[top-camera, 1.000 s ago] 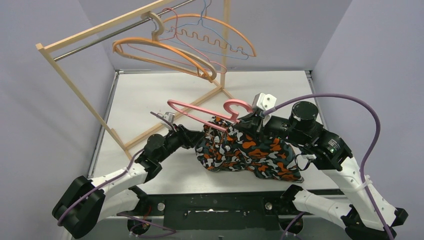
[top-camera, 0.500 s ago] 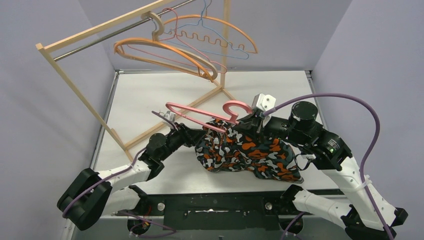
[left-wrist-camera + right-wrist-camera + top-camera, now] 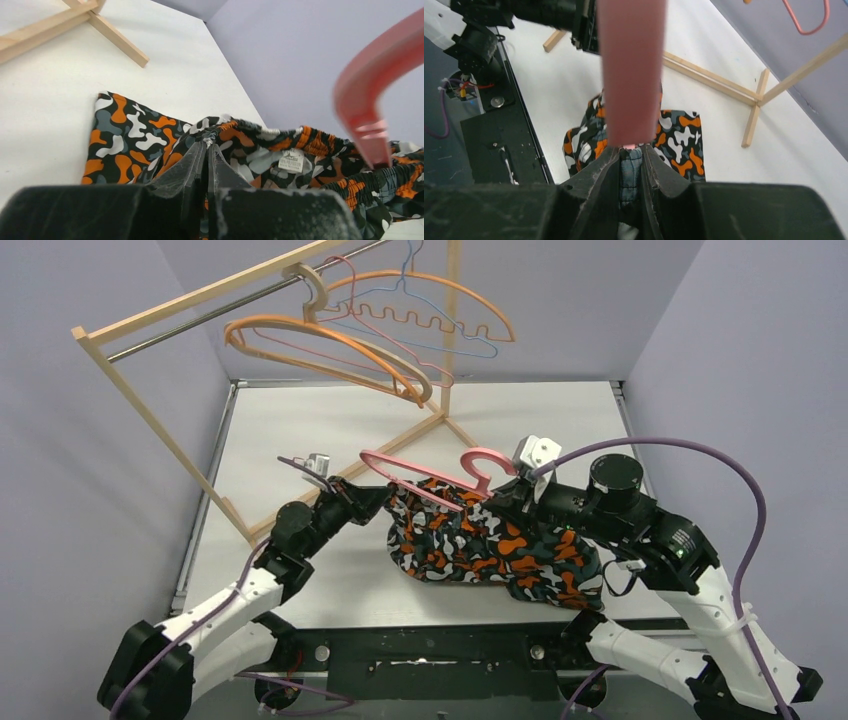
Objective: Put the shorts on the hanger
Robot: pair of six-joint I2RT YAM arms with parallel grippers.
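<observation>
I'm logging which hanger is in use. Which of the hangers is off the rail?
The thick pink hanger in the right gripper, against the shorts; the other hangers are on the rail.

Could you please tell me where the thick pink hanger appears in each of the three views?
Top external: the hanger sits at centre, just above the shorts.
Left wrist: a blurred curved part of the hanger is at the upper right, above the shorts.
Right wrist: the hanger is a wide bar running down from the top centre.
Shared landmark: the shorts, seen in all three views.
</observation>
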